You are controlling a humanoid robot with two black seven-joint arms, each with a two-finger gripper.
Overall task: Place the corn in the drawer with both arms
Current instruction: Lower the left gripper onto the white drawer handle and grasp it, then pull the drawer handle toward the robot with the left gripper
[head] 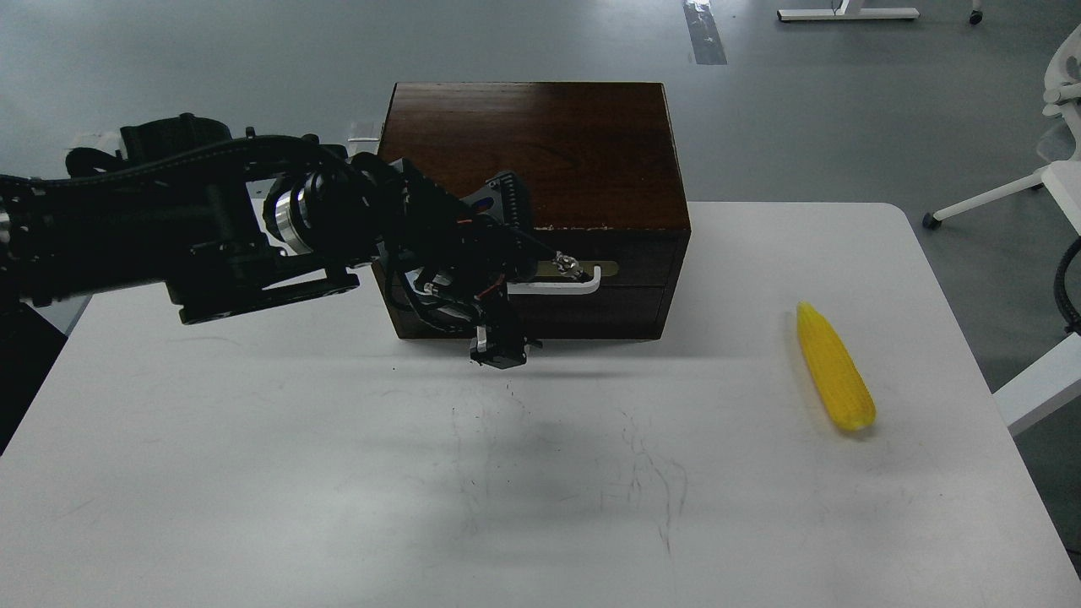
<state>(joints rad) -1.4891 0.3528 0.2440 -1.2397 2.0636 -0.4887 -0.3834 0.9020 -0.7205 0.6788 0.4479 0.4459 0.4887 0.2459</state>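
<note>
The white table (253,507) lies bare at its near edge. The corn (834,370) rests well right of the shut drawer (642,279). The left gripper (507,279) straddles its handle (583,283), jaws apart: close squarely, then pull straight toward the near edge.
</note>
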